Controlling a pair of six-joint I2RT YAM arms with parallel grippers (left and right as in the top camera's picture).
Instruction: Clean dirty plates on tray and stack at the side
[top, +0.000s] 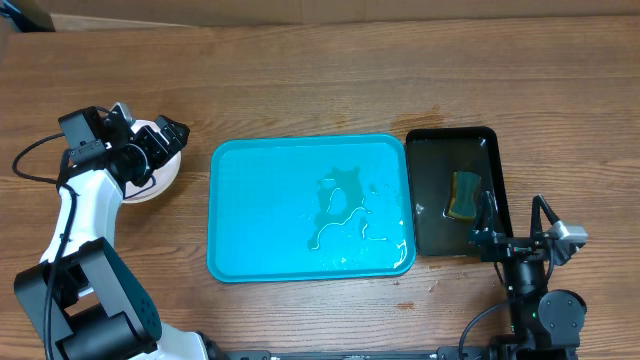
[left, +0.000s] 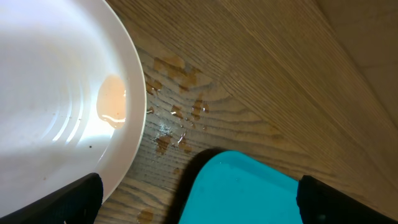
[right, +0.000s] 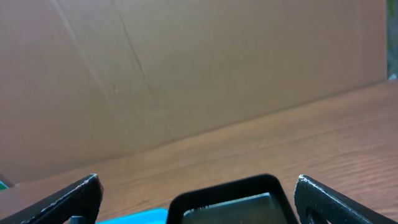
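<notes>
The turquoise tray (top: 310, 205) lies in the middle of the table with only puddles of water on it; its corner shows in the left wrist view (left: 242, 193). A white plate (top: 160, 180) sits on the table left of the tray, largely under my left gripper (top: 165, 140). In the left wrist view the plate (left: 56, 93) has a pale orange smear near its rim. The left gripper (left: 199, 199) is open and empty above the plate's right edge. My right gripper (top: 487, 225) is open and empty over the black tray's near end. Other plates are hidden from view.
A black tray (top: 455, 200) stands right of the turquoise tray and holds a yellow-green sponge (top: 463, 195) in water; its far end shows in the right wrist view (right: 230, 202). Water drops wet the wood (left: 180, 112) beside the plate. A cardboard wall (right: 186, 68) stands behind the table.
</notes>
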